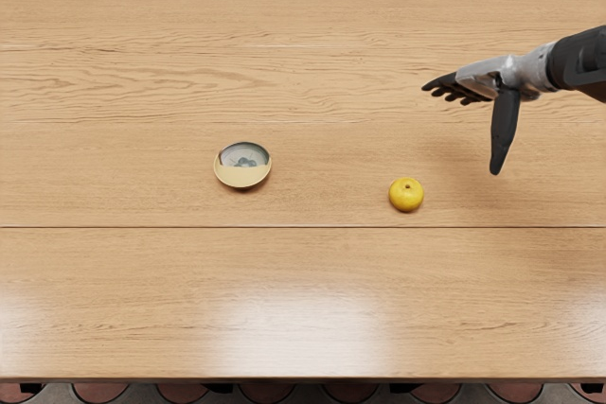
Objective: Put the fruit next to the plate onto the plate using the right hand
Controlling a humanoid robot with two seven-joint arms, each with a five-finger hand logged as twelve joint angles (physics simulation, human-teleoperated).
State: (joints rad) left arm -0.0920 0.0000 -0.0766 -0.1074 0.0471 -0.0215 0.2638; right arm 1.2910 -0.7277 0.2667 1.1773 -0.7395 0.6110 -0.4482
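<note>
A small yellow fruit (406, 194) lies on the wooden table, right of centre. A small round plate (242, 165) with a cream rim and a grey-blue centre sits well to the left of the fruit, apart from it. My right hand (473, 101) comes in from the right edge and hovers above the table, up and to the right of the fruit. Its fingers are spread flat, with the thumb pointing down, and it holds nothing. The left arm is out of sight.
The wooden table (303, 309) fills the view, with a grey wall along the far edge. Plank seams run across it at mid-height.
</note>
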